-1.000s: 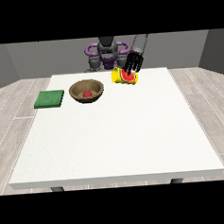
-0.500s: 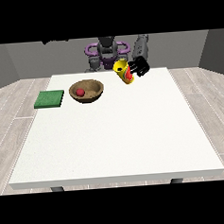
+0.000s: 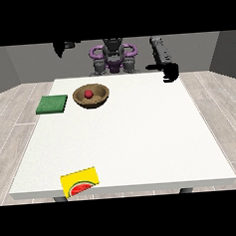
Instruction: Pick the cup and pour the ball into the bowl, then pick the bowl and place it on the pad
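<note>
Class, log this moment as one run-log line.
ball: in bowl | cup: lying at table's near edge | pad: bare | hand at view's right: holds nothing

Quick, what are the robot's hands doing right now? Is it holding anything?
Hand at the view's right: holds nothing; fingers cannot be told.
Hand at the view's left: barely shows; cannot be told.

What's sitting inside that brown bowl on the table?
A small red ball lies inside the brown bowl, near its middle. Nothing else shows in it. The part of the bowl's floor beneath the ball is covered, and its near inner wall is hidden by the rim.
</note>
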You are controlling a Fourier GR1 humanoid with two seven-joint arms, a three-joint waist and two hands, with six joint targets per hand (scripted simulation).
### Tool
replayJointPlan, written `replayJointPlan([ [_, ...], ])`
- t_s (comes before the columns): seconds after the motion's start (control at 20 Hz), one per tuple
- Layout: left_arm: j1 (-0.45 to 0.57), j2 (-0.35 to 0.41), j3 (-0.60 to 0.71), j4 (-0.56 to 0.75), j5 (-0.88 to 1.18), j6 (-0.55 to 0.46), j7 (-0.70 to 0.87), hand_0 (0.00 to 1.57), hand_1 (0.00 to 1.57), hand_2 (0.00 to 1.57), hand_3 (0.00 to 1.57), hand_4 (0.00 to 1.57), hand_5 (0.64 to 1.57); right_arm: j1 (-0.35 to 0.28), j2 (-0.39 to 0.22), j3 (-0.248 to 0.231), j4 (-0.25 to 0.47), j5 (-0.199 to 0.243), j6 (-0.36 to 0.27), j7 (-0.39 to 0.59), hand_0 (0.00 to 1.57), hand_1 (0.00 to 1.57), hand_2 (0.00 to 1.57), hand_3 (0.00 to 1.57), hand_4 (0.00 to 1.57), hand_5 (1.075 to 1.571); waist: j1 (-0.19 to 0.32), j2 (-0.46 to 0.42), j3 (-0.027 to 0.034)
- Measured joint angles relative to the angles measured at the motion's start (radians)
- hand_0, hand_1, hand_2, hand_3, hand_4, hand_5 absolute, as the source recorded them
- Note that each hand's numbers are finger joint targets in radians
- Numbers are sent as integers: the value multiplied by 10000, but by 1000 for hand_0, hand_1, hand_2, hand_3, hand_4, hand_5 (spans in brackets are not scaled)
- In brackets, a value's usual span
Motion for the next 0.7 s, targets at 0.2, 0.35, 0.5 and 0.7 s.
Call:
replayJointPlan([
  [0.2, -436, 1312, 591, 430, 779, -1627, 225, 0, 0, 0, 0, 0, 1533, -43, 353, 455, -99, 608, -425, -78, 0, 0, 0, 0, 470, 1570, 3, 515, 38],
  [0.35, -839, 2273, 851, 556, 1046, -2294, 680, 0, 0, 0, 0, 0, 1515, -94, 463, 477, 455, 727, -440, -355, 0, 0, 0, 0, 477, 1570, 25, 736, 57],
  [0.5, -1226, 3069, 925, 432, 1155, -2703, 1261, 0, 0, 0, 0, 0, 1518, -149, 643, 333, 1463, 703, -365, -1023, 0, 0, 0, 0, 397, 1568, 182, 867, 73],
  [0.7, -1807, 3869, 901, 147, 1166, -2884, 2064, 0, 0, 0, 0, 0, 1523, -268, 825, 112, 3064, 500, 11, -2103, 0, 0, 0, 0, 393, 1570, 237, 1066, 87],
])
